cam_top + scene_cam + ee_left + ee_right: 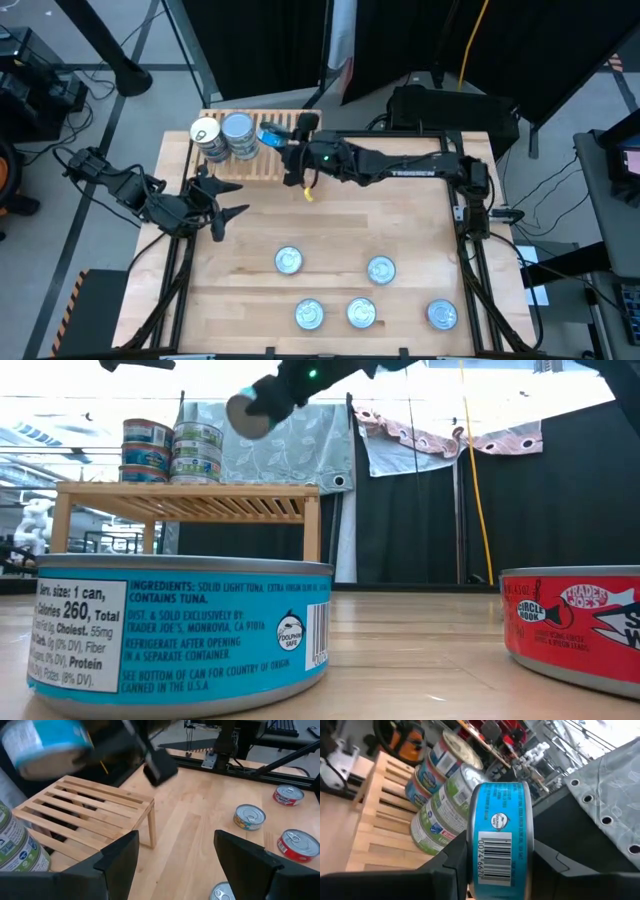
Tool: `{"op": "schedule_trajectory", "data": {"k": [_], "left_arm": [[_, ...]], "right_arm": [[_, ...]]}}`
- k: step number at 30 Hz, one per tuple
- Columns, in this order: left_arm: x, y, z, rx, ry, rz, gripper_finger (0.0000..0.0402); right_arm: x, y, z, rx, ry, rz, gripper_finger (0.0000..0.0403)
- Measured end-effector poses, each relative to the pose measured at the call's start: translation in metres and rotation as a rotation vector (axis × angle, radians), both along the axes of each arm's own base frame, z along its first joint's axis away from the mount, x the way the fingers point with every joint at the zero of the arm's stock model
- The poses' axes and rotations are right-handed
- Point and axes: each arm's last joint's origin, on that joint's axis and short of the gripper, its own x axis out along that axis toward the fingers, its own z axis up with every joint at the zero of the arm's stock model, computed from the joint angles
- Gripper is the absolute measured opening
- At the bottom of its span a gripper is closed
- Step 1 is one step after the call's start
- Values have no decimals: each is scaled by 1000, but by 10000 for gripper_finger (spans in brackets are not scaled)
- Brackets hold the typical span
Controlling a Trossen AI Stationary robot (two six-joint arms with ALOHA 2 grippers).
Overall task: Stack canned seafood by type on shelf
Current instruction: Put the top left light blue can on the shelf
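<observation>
One blue-label tin (501, 837) on edge in R claw (497, 865).

Blue-labelled tuna tin (500, 837) held on edge in the right gripper (283, 139), above the slatted wooden shelf (275, 165). Beside the gripper, two stacks of tins (224, 138) stand on the shelf; five tins (366, 292) lie flat, well apart from it.
</observation>
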Motion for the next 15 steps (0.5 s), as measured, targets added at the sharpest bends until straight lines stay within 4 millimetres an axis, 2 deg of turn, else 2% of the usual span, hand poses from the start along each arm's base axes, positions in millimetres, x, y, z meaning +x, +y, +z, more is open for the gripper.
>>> {"op": "schedule_trajectory", "data": {"k": [5,15], "left_arm": [[0,0,0,-1,0,-4,265],[-1,-1,0,-1,3,-15,265]], "right_arm": [[11,-5,-27,-29,87,-48,134],[16,-26,-48,14,113,-89,142]]}}
